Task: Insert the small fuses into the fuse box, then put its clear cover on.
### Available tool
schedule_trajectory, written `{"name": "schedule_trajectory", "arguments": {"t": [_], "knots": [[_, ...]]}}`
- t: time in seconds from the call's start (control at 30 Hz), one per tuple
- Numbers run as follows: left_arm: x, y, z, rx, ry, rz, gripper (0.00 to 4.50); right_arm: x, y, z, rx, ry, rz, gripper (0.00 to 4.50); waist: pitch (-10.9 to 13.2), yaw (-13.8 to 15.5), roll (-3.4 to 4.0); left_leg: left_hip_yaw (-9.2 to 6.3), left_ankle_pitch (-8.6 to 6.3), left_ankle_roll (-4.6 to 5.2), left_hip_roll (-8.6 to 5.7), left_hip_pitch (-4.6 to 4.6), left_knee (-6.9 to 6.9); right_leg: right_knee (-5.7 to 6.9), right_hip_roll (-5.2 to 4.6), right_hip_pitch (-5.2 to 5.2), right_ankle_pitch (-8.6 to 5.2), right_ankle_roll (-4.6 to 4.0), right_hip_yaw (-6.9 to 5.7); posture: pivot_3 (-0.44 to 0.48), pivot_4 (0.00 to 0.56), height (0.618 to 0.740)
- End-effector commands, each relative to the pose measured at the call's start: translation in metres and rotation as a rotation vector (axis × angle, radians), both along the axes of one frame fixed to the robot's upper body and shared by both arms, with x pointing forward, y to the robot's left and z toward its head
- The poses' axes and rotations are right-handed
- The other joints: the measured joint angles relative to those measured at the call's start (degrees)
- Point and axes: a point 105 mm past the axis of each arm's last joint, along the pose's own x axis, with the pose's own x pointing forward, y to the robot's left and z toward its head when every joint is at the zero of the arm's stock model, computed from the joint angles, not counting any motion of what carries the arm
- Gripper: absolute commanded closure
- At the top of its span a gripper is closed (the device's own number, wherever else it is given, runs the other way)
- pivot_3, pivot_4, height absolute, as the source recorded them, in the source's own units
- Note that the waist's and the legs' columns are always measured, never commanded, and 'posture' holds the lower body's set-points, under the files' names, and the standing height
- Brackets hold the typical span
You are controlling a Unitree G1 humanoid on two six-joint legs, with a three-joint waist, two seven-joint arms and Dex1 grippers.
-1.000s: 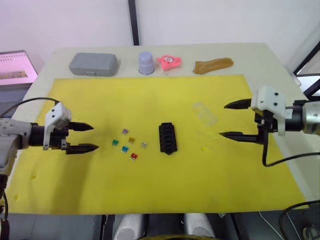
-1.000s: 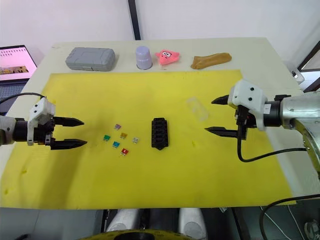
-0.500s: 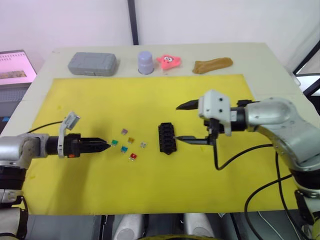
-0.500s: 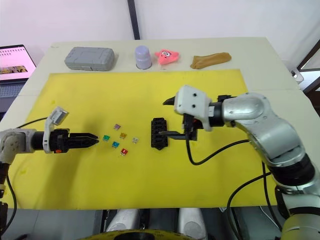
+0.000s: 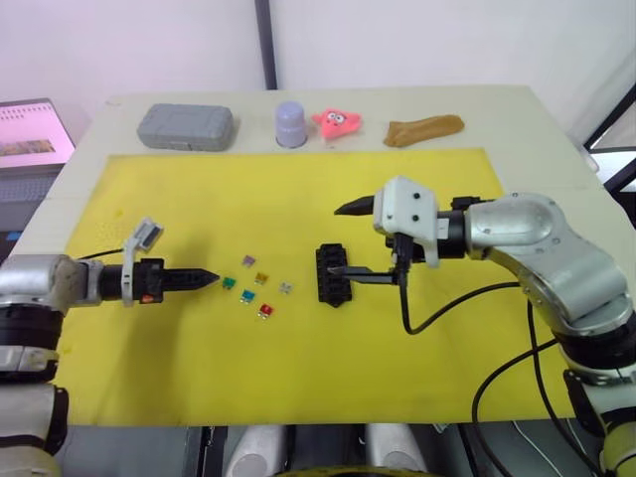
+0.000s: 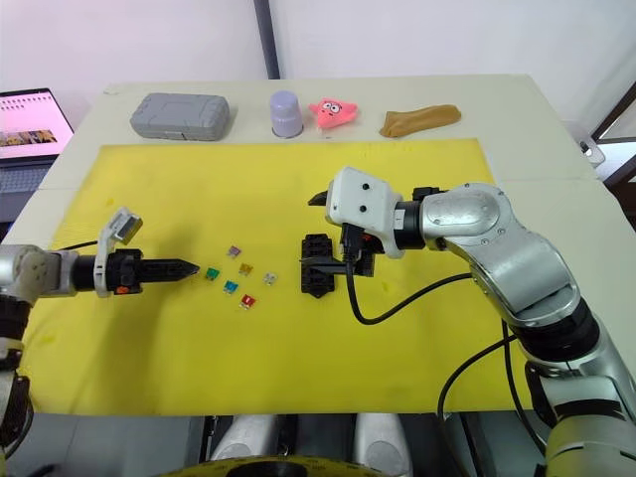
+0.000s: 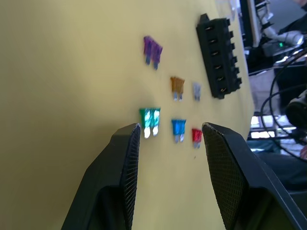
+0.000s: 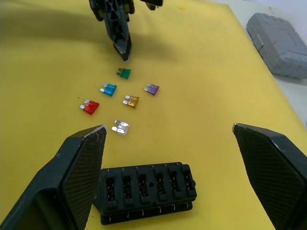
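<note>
Beige table under yellow mat; grey case behind.

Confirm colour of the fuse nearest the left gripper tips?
Green fuse, clearest in the left wrist view, just ahead of the left gripper.

The scene is lit brightly and evenly from overhead. Soft, faint shadows are cast on the yellow foam mat beneath both arms. In the left wrist view, the near black jaws are rendered soft, and the background toward 2 o'clock is blurred. Some glare is seen on the green fuse.
</note>
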Motion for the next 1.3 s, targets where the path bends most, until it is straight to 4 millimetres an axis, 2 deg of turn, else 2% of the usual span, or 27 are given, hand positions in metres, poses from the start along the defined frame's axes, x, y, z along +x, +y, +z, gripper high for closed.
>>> {"name": "schedule_trajectory", "arguments": {"t": [0.03, 0.2, 0.43, 0.63, 0.73, 0.8, 1.1, 1.13, 1.3], "knots": [[0.002, -0.004, -0.001, 0.008, 0.008, -0.022, 2.33, -0.005, 0.003, 0.012, 0.006, -0.055, 0.022, 0.0, 0.0, -0.08, 0.0, 0.0, 0.0, 0.0, 0.0, 0.0, 0.0, 0.01, 0.0, 0.0, 0.0, 0.0, 0.0, 0.0, 0.15, 0.74], [0.005, -0.011, -0.016, 0.035, 0.02, -0.045, 2.33, -0.006, 0.002, 0.013, 0.002, -0.053, 0.011, 0.0, -0.01, -0.05, 0.0, 0.0, 0.0, 0.0, 0.0, 0.0, 0.0, 0.02, -0.01, -0.02, 0.0, 0.0, 0.0, 0.0, 0.15, 0.74], [0.007, -0.013, -0.019, 0.04, 0.016, -0.059, 2.33, -0.006, 0.0, 0.014, 0.003, -0.053, -0.002, 0.0, -0.02, 0.19, -0.02, 0.0, 0.0, 0.0, -0.06, 0.0, 0.03, 0.03, -0.07, 0.0, 0.0, 0.0, 0.01, 0.0, 0.15, 0.74], [0.004, -0.014, -0.032, 0.054, 0.035, -0.087, 2.33, -0.008, -0.001, 0.014, 0.002, -0.053, -0.01, 0.0, -0.03, 0.22, -0.01, 0.0, 0.0, 0.0, -0.08, 0.01, 0.03, 0.06, -0.08, 0.0, 0.0, 0.0, 0.01, 0.0, 0.15, 0.74], [0.006, -0.013, -0.035, 0.055, 0.036, -0.084, 3.17, -0.008, -0.001, 0.015, 0.001, -0.053, -0.014, 0.0, -0.04, 0.23, -0.01, -0.01, 0.0, 0.0, -0.14, 0.01, 0.04, 0.07, -0.13, 0.0, 0.0, 0.0, 0.01, 0.0, 0.15, 0.74], [0.007, -0.012, -0.037, 0.06, 0.037, -0.083, 4.05, -0.008, -0.002, 0.015, 0.0, -0.053, -0.017, 0.0, -0.04, 0.23, -0.01, -0.01, 0.0, 0.0, -0.17, 0.01, 0.05, 0.09, -0.15, 0.0, 0.0, 0.0, 0.01, 0.0, 0.15, 0.74], [0.009, -0.001, -0.042, 0.089, 0.035, -0.069, 4.05, -0.008, -0.002, 0.014, 0.0, -0.052, -0.023, 0.0, -0.05, 0.12, 0.0, -0.01, 0.03, -0.05, -0.2, 0.07, 0.05, 0.2, -0.17, 0.0, 0.0, 0.0, 0.0, 0.0, 0.15, 0.74], [0.009, 0.0, -0.043, 0.092, 0.033, -0.069, 4.28, -0.007, -0.002, 0.015, 0.0, -0.052, -0.023, 0.0, -0.05, 0.12, 0.0, -0.01, 0.04, -0.06, -0.2, 0.08, 0.05, 0.24, -0.17, 0.0, 0.0, 0.0, 0.0, 0.0, 0.15, 0.74], [0.01, 0.003, -0.039, 0.089, 0.022, -0.066, 4.28, -0.008, -0.001, 0.014, 0.0, -0.052, -0.022, 0.0, -0.05, 0.05, 0.0, -0.01, 0.07, -0.1, -0.2, 0.13, 0.07, 0.42, -0.18, -0.01, 0.0, 0.0, 0.01, 0.0, 0.15, 0.74]]}}
